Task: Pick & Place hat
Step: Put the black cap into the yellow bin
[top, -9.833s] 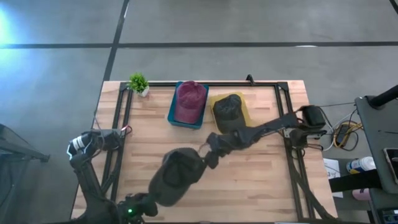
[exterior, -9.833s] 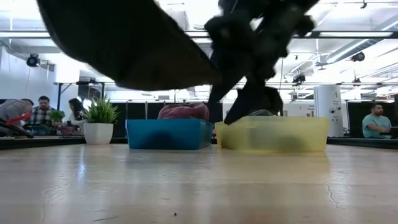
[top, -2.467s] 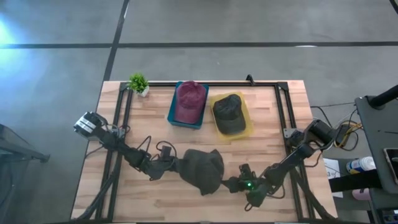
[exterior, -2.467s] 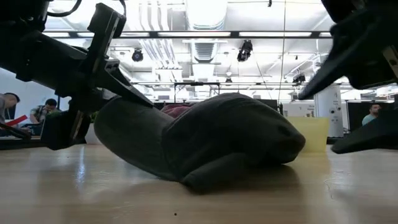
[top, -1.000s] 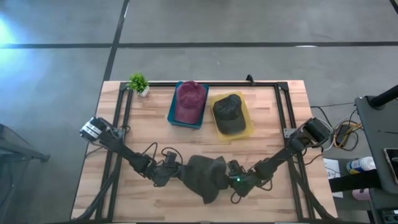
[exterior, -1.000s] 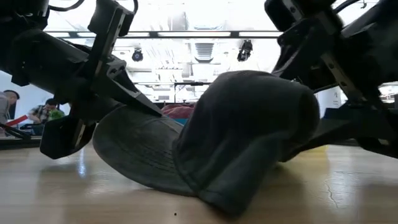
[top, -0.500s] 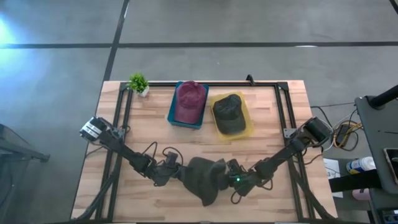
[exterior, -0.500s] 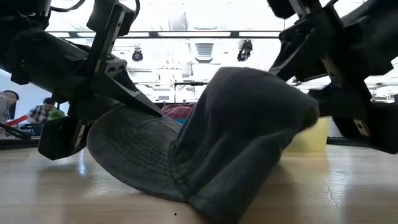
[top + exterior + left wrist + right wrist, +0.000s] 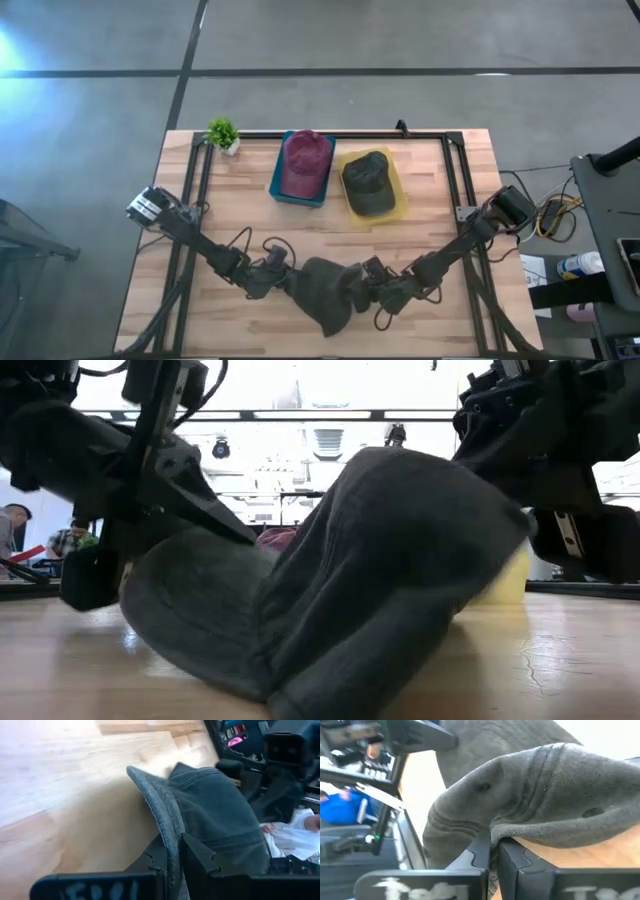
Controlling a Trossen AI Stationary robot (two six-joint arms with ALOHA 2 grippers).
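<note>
Currently both the left gripper (image 9: pixel 172 865) and right gripper (image 9: pixel 494 851) pinch the gray cap (image 9: pixel 330 290); opposed pulling could tear it free.

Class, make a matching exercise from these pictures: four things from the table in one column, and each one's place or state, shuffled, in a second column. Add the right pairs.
Things:
1. grey hat
2. maroon hat
3. small plant
4. dark hat

Places:
A. in the yellow bin
B. gripped by left gripper and right gripper
C. at the table's far left corner
D. in the blue bin

Pairs: 1-B, 2-D, 3-C, 4-A
</note>
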